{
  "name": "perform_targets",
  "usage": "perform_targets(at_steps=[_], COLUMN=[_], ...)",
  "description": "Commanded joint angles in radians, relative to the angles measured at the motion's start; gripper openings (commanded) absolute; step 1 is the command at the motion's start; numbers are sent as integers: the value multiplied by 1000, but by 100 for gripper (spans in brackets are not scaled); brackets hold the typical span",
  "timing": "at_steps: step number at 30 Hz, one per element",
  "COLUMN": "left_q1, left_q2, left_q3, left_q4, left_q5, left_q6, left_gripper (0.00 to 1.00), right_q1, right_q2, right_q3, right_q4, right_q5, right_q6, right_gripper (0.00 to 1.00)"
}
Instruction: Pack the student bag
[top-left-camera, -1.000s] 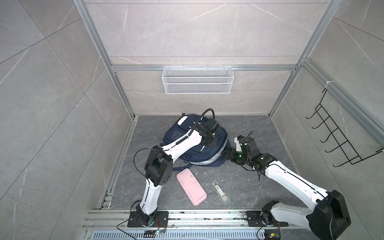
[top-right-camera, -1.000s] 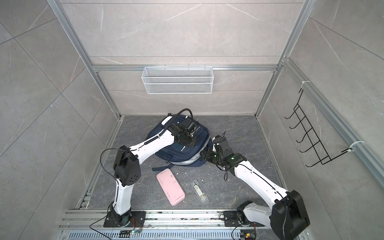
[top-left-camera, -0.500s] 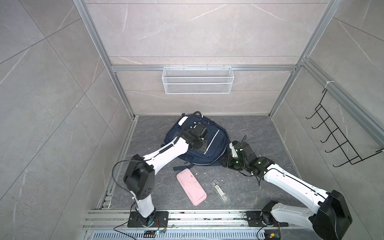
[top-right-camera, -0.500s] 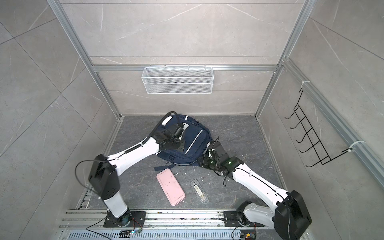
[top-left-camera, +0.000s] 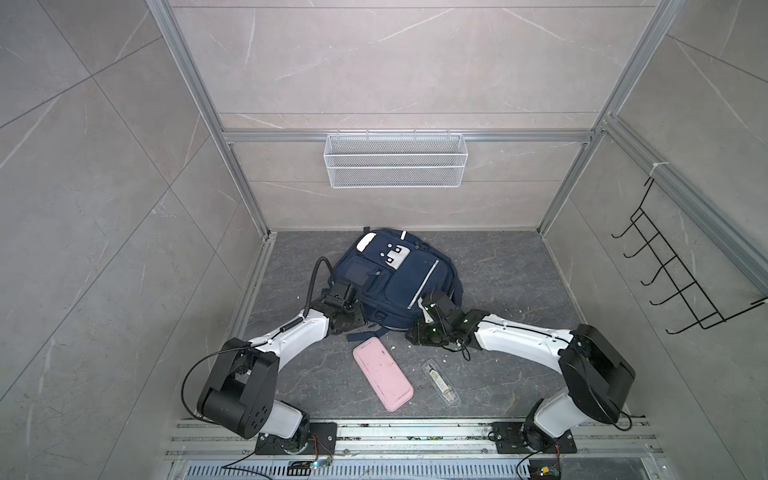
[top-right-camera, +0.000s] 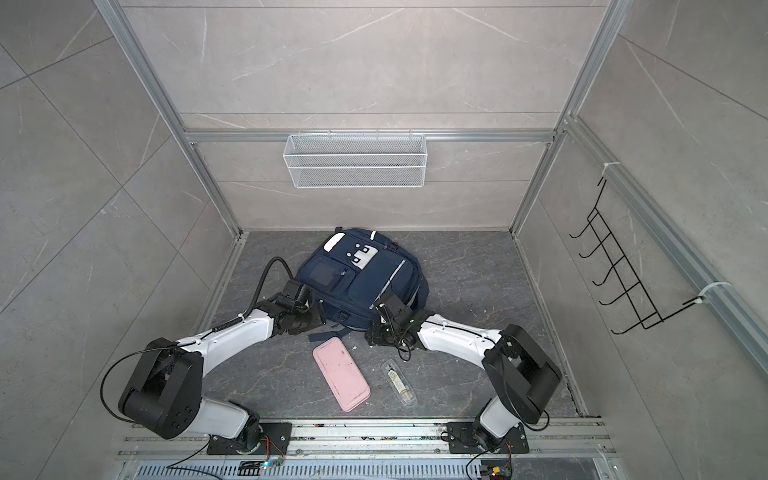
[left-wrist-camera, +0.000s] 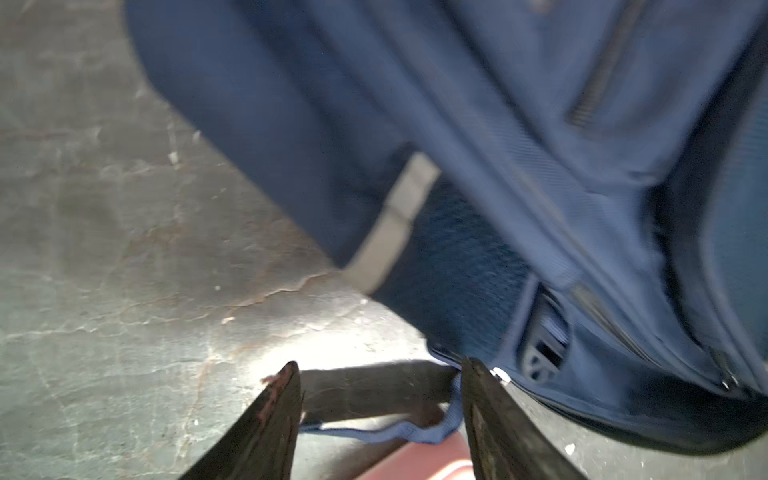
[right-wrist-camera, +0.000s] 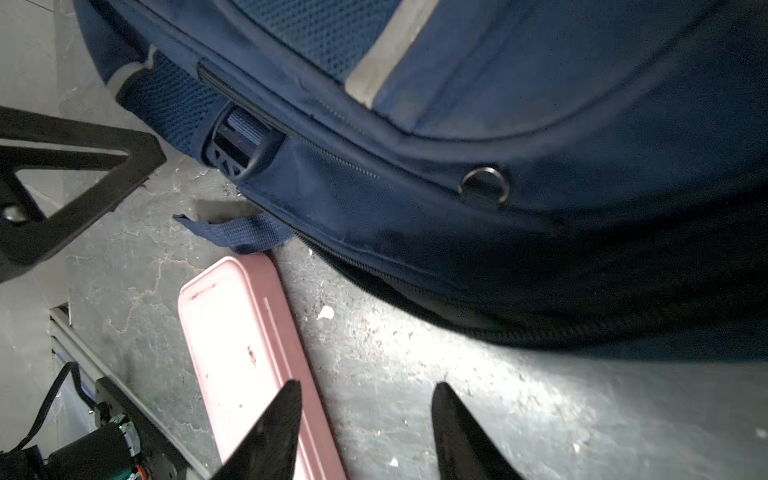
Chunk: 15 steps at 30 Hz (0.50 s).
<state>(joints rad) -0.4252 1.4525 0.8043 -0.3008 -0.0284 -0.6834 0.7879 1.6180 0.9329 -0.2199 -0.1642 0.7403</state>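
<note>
Pulled back off the student bag (top-left-camera: 399, 286), the left claw (left-wrist-camera: 380, 365) now stands wide and empty at its left edge; the right claw (right-wrist-camera: 366, 384), jaws apart and empty, sits at its right edge. The bag lies flat on the floor (top-left-camera: 511, 365), a pink case (top-left-camera: 382, 374) just beside it.

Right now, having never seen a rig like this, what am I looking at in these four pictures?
Two white robot arms, left and right, work over a grey floor. Two pictures look down from one overhead camera pair; the other two come from a small camera on each arm's wrist. The navy student bag lies front-up at the back. Before it lie a pink case and a small clear packet. The left gripper and the right gripper sit at the bag's near edge, both open, holding nothing.
</note>
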Motion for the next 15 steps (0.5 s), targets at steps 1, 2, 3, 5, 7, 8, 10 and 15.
perform_targets(at_steps=[1, 2, 3, 5, 7, 8, 10, 15], left_q1=[38, 50, 64, 85, 100, 107, 114, 115], left_q2=[-2, 12, 28, 56, 84, 101, 130, 171], left_q3=[7, 6, 10, 15, 24, 33, 47, 70], left_q4=[128, 137, 144, 157, 170, 172, 185, 219], left_q5=[57, 64, 76, 83, 85, 92, 109, 167], left_q6=[-43, -44, -44, -40, -30, -27, -22, -32], left_gripper=[64, 64, 64, 63, 62, 62, 61, 33], right_q1=[4, 4, 4, 4, 1, 1, -5, -33], right_q2=[42, 51, 59, 71, 72, 70, 70, 72], right_q3=[41, 45, 51, 63, 70, 75, 93, 121], right_q4=[15, 15, 13, 0, -16, -22, -45, -85], right_q5=[5, 10, 11, 26, 50, 66, 84, 101], right_q6=[5, 4, 3, -1, -2, -4, -22, -54], right_gripper=[54, 54, 54, 54, 54, 54, 54, 54])
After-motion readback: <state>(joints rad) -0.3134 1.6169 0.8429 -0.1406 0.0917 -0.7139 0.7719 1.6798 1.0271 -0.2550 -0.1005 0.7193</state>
